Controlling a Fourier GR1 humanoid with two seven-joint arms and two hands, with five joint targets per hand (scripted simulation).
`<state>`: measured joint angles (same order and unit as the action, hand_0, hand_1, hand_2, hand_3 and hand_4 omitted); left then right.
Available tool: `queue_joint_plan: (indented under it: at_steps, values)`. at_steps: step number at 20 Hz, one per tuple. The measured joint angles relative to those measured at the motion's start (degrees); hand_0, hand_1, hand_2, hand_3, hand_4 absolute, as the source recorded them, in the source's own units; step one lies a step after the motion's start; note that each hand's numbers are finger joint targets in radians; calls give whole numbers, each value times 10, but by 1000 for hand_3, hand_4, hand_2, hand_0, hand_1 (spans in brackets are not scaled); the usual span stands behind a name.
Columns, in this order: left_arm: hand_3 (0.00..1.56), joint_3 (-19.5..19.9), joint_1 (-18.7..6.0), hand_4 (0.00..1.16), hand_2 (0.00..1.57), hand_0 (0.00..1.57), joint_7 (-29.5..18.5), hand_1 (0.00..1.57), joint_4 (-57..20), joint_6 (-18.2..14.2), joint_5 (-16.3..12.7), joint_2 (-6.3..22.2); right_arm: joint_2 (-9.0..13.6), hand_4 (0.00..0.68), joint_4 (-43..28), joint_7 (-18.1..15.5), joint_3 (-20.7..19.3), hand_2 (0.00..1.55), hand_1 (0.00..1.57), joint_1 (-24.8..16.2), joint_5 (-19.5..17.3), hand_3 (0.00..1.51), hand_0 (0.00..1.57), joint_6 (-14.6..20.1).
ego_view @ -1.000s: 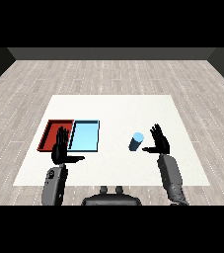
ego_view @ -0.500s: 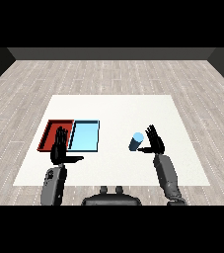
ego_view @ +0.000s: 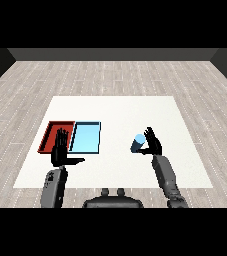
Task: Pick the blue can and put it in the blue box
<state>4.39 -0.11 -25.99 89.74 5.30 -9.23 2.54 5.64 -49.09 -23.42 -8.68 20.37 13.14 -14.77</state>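
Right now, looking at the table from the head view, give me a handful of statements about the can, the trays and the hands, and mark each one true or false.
1. The blue can stands on the white table, outside both trays. True.
2. The red tray lies to the right of the light blue tray. False: the red tray is on the left, with the light blue tray beside it on the right.
3. The right hand is right beside the blue can. True.
4. The blue can is already in the light blue tray. False: that tray holds nothing, and the can is well to its right.
5. The left hand holds the can. False: it is open near the red tray, with straight fingers and nothing in it.
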Motion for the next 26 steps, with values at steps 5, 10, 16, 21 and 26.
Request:
queue_joint_plan:
  at_steps: [5, 10, 16, 21, 26]
  values:
    - [0, -1, -8, 0, 0, 0, 11, 0, 5, -8, 4, -1, -6, 0, 5, 8, 4, 0, 0, 19, 2, 0, 0, 9]
    - [0, 4, -5, 0, 0, 0, 12, 0, 12, -6, 0, 4, -12, 0, 0, 14, 11, 0, 0, 15, 6, 0, 0, 3]
    - [0, 2, 12, 0, 0, 0, 25, 0, 33, 1, -5, 5, -19, 0, 38, 0, 13, 0, 0, 43, -3, 0, 0, 16]
    - [0, 12, -7, 0, 0, 0, 9, 0, 3, 1, -6, 6, -22, 0, 82, -27, 13, 0, 0, 62, -11, 0, 0, 13]
    - [0, 0, 6, 0, 0, 0, 5, 0, 13, -4, -2, -3, -26, 0, 84, -18, 15, 0, 0, 67, -10, 0, 0, 15]
